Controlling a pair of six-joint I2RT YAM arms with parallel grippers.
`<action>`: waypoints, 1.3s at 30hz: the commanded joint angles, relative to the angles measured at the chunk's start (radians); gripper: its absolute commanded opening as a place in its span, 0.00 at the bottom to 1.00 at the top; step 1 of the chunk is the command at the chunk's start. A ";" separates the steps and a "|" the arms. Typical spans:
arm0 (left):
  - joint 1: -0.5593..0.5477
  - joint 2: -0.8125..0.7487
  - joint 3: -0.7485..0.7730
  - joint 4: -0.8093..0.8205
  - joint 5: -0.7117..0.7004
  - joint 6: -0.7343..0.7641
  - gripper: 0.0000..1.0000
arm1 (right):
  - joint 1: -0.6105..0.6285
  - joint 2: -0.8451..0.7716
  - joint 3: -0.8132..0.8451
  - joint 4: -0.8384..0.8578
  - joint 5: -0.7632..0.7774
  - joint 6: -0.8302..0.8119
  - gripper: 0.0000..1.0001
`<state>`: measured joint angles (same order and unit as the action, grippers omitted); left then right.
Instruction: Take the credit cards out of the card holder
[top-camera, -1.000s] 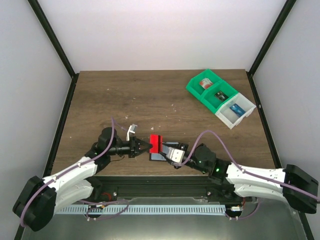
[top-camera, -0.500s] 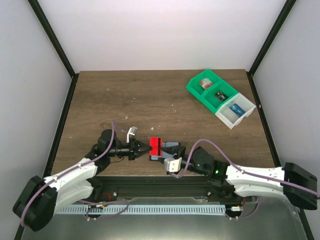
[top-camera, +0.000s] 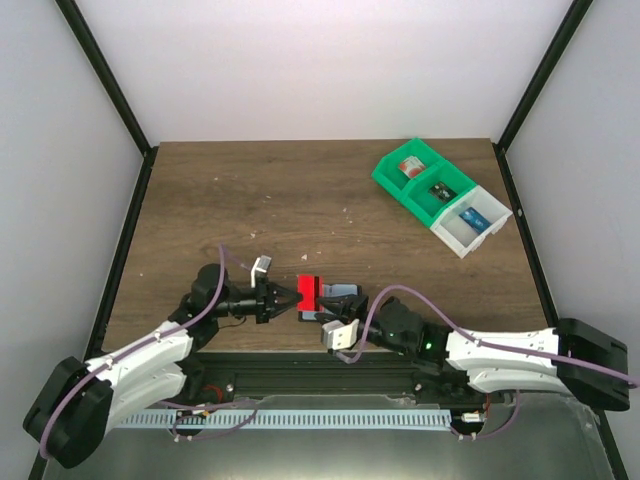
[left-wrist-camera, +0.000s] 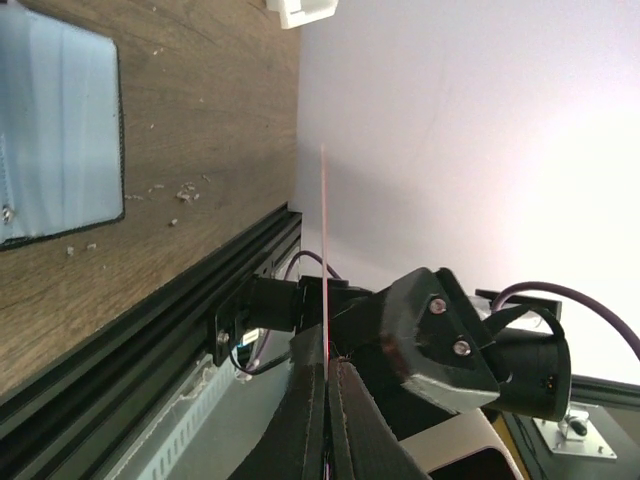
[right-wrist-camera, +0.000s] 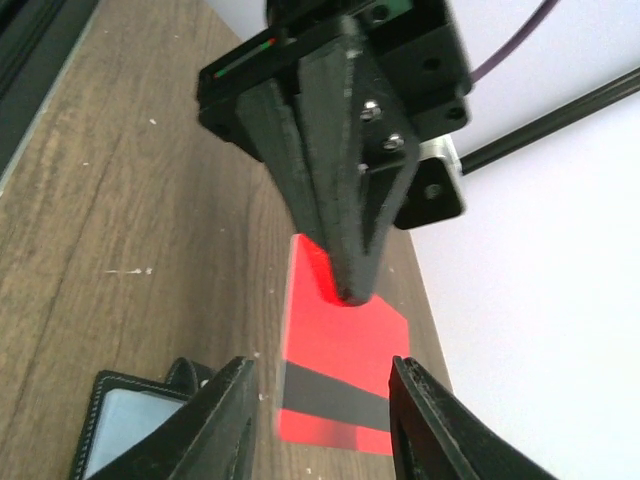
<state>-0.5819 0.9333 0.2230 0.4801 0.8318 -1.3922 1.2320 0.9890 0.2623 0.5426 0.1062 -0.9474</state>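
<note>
My left gripper (top-camera: 287, 298) is shut on a red card (top-camera: 309, 292) with a black stripe and holds it upright well above the table. In the left wrist view the card (left-wrist-camera: 324, 250) shows edge-on as a thin red line between the closed fingertips (left-wrist-camera: 312, 372). The light blue card holder (top-camera: 338, 297) lies flat just right of the card, partly under my right gripper (top-camera: 325, 320). It also shows in the left wrist view (left-wrist-camera: 55, 130). My right gripper (right-wrist-camera: 320, 368) is open and empty, facing the red card (right-wrist-camera: 340, 375) and the left gripper (right-wrist-camera: 345, 285). No pale card shows.
A green bin (top-camera: 420, 178) joined to a white bin (top-camera: 470, 222) stands at the back right with small items inside. The black frame rail (top-camera: 300, 365) runs along the table's near edge. Crumbs (left-wrist-camera: 185, 190) dot the wood.
My right gripper has shifted a little toward the near edge. The left gripper still holds the red card, almost unmoved.
</note>
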 joint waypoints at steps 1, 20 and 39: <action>0.005 -0.015 -0.040 0.060 0.008 -0.058 0.00 | 0.020 0.016 0.001 0.125 0.071 -0.069 0.35; 0.005 -0.125 -0.023 0.041 -0.040 -0.026 0.56 | 0.059 -0.075 0.004 0.107 0.135 0.244 0.01; 0.007 -0.325 0.059 -0.117 -0.069 0.438 0.68 | 0.056 -0.388 -0.062 -0.211 0.146 1.820 0.01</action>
<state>-0.5766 0.5720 0.2760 0.3191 0.6609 -1.0534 1.2846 0.6373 0.2401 0.2893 0.2993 0.6540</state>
